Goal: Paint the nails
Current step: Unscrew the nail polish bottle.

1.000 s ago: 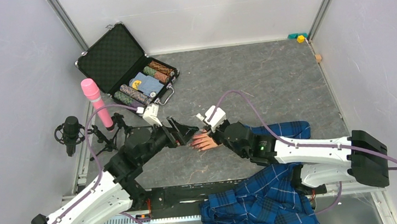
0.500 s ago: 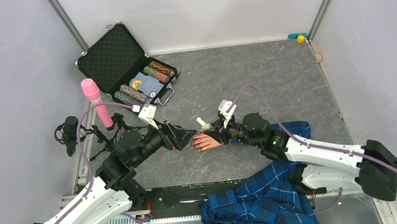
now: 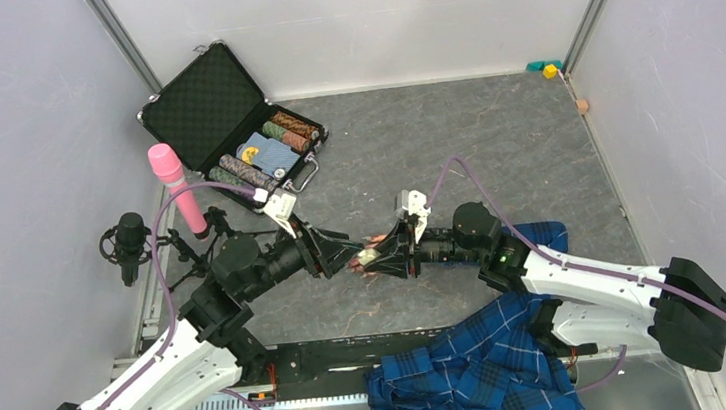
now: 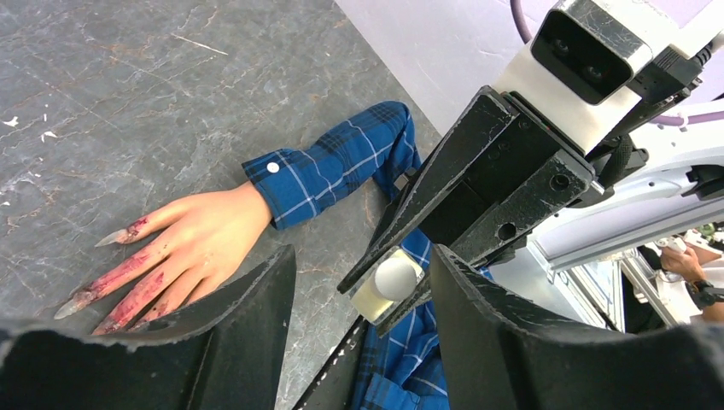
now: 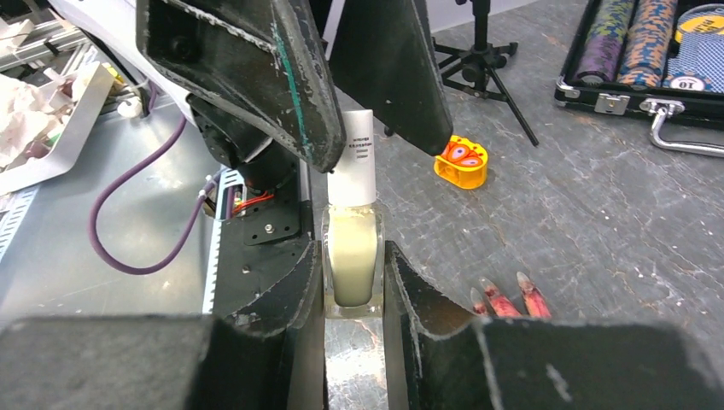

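The flesh-coloured mannequin hand (image 4: 192,248) lies flat on the grey table, with its blue plaid sleeve (image 4: 333,171) behind it. Its long pointed nails (image 4: 94,303) are smeared red; they also show in the right wrist view (image 5: 504,303). My right gripper (image 5: 353,266) is shut on a small clear bottle (image 5: 353,256) of pale liquid, with its white cap (image 5: 352,158) pointing at the left gripper. My left gripper (image 4: 363,265) is open, its jaws standing on either side of the cap (image 4: 394,278) without touching it. In the top view both grippers (image 3: 338,251) (image 3: 384,255) meet above the hand.
An open black case (image 3: 220,118) with poker chips stands at the back left, with a pink cylinder (image 3: 175,188) and a microphone on a tripod (image 3: 130,243) beside it. Plaid cloth (image 3: 476,375) hangs over the near edge. A small orange toy (image 5: 459,161) lies by the tripod.
My right gripper has risen a little, moved toward the near edge and turned the bottle's cap toward the left gripper. My left gripper has closed in, so its open jaws now flank the cap.
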`<state>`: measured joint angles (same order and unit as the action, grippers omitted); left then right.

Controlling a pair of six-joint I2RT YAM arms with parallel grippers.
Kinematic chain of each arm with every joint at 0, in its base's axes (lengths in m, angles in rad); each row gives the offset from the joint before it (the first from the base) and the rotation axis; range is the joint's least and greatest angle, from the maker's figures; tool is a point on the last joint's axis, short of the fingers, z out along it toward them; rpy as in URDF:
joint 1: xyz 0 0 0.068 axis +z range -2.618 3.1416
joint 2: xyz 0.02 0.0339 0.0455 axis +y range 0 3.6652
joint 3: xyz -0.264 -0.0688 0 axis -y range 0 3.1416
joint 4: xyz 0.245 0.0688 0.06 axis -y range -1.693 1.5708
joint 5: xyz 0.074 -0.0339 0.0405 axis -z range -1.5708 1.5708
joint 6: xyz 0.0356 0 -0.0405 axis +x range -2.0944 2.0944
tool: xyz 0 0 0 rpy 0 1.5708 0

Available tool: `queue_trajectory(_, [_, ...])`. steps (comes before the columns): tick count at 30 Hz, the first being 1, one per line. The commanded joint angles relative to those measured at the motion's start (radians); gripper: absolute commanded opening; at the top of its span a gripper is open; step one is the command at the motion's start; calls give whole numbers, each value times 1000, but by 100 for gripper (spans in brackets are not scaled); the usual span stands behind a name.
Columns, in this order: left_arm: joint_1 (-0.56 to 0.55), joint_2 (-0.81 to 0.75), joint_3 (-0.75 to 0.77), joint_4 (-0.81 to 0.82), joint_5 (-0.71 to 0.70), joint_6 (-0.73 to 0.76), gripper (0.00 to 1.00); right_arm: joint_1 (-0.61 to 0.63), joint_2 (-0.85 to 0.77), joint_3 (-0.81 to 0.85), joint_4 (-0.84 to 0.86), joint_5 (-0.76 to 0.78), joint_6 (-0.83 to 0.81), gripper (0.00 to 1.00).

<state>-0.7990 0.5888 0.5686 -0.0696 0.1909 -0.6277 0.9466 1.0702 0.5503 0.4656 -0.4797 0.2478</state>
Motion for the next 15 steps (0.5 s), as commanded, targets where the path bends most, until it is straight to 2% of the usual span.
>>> queue_trajectory(1, [-2,10,-9,92,55,-6,64,-1,-2,15,85,-62,20,0])
queue_trajectory(12, [-2,27,-29,136,93,-28,64,-6,4,14,79,-38,18,0])
queue_trajectory(15, [-2,31,-30,139,102,-29,53,-8,7,16,79,-38,18,0])
